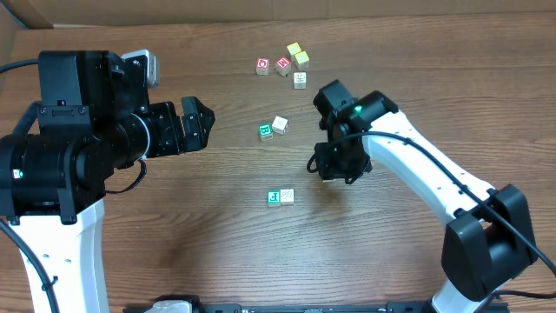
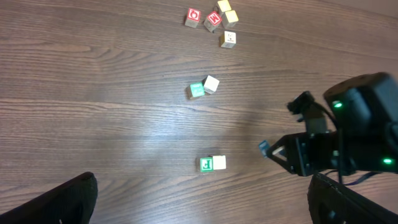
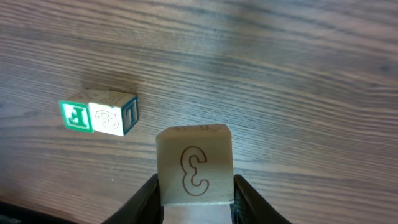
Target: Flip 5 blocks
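My right gripper (image 3: 196, 198) is shut on a pale wooden block (image 3: 195, 158) whose upward face shows an outlined 3; it hangs over bare table. To its left a green-printed block (image 3: 76, 116) and a whitish block (image 3: 111, 116) lie touching. In the overhead view this pair (image 1: 280, 197) sits left of the right gripper (image 1: 334, 167), which hides the held block. Another green and pale pair (image 1: 272, 129) lies farther back. Three pale and yellow blocks (image 1: 299, 61) cluster at the far edge. My left gripper (image 1: 196, 122) stands open and empty, well left of all blocks.
Two red-printed cubes (image 1: 273, 65) lie beside the far cluster. A cardboard wall (image 1: 26, 13) borders the table's far side. In the left wrist view the right arm (image 2: 348, 137) fills the right side, and the left fingers (image 2: 68, 199) frame the bottom corners.
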{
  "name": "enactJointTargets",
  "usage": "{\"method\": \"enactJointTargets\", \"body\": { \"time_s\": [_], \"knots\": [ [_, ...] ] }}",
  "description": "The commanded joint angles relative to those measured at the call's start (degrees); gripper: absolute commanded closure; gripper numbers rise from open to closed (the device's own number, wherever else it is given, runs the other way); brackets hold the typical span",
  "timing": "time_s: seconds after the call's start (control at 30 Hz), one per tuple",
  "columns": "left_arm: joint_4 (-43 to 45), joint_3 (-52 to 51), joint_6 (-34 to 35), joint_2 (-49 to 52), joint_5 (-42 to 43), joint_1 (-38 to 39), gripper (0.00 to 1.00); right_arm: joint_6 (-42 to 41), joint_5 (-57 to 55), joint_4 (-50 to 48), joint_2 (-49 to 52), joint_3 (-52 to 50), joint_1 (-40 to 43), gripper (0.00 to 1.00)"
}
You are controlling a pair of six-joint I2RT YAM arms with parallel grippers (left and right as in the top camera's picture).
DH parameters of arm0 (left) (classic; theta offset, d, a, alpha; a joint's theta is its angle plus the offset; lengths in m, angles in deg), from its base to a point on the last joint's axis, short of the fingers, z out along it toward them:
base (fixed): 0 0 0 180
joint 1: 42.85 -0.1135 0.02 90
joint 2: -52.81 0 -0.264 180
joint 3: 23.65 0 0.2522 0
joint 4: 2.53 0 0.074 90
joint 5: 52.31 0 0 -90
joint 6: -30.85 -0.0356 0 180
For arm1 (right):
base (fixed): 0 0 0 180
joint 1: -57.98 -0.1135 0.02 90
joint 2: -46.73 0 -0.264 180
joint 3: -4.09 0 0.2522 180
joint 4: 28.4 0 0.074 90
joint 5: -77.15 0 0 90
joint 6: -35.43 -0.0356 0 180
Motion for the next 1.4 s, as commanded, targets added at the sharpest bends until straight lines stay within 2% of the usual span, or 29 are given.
{"method": "enactJointTargets", "body": {
  "time_s": [0.0,0.03,0.07,0.13,0.2,0.33,0.47,0.57,0.67,0.77,0.97,1.07,1.23,1.37],
  "knots": [
    [0.1,1.0,-0.7,-0.3,0.3,-0.3,0.00,-1.4,5.7,-3.3,0.3,-3.8,-0.3,0.66],
    [0.1,1.0,-0.7,-0.3,0.2,-0.3,0.00,-1.4,7.4,-4.4,0.3,-4.8,-0.3,0.66],
    [0.1,1.0,-0.7,-0.3,0.3,-0.3,0.00,-1.5,8.5,-5.2,0.3,-5.7,-0.4,0.61],
    [0.1,1.0,-0.7,-0.3,0.2,-0.3,0.00,-1.4,8.7,-5.5,0.3,-6.6,-0.6,0.34],
    [0.1,1.0,-0.7,-0.3,0.2,-0.3,0.00,-1.4,8.6,-5.4,0.3,-7.2,-0.7,0.21],
    [0.1,1.0,-0.7,-0.3,0.3,-0.3,0.00,-1.4,8.6,-5.9,0.3,-7.2,-0.7,0.20],
    [0.1,1.0,-0.7,-0.3,0.2,-0.3,0.00,-1.4,8.5,-6.1,0.3,-7.2,-0.7,0.31],
    [0.1,1.0,-0.7,-0.3,0.3,-0.3,0.00,-2.4,6.0,-6.1,0.3,-7.2,-0.7,0.50],
    [0.1,1.0,-0.7,-0.3,0.2,-0.3,0.00,-5.1,4.0,-6.2,0.3,-7.2,-1.3,0.75],
    [0.1,1.0,-0.7,-0.3,0.2,-0.3,0.00,-8.2,1.0,-6.5,0.3,-7.3,-2.8,0.88],
    [0.1,1.0,-0.7,-0.3,0.2,-0.3,0.00,-15.9,-8.3,-8.5,0.3,-8.3,-7.0,0.96],
    [0.1,1.0,-0.7,-0.3,0.2,-0.3,0.00,-20.1,-11.6,-10.8,0.3,-10.4,-8.4,0.96],
    [0.1,1.0,-0.7,-0.3,0.3,-0.3,0.00,-26.9,-11.6,-17.9,0.3,-16.2,-8.5,0.96],
    [0.1,1.0,-0.7,-0.3,0.3,-0.3,0.00,-27.3,-8.5,-21.8,0.3,-18.1,-8.5,0.96]
  ]
}}
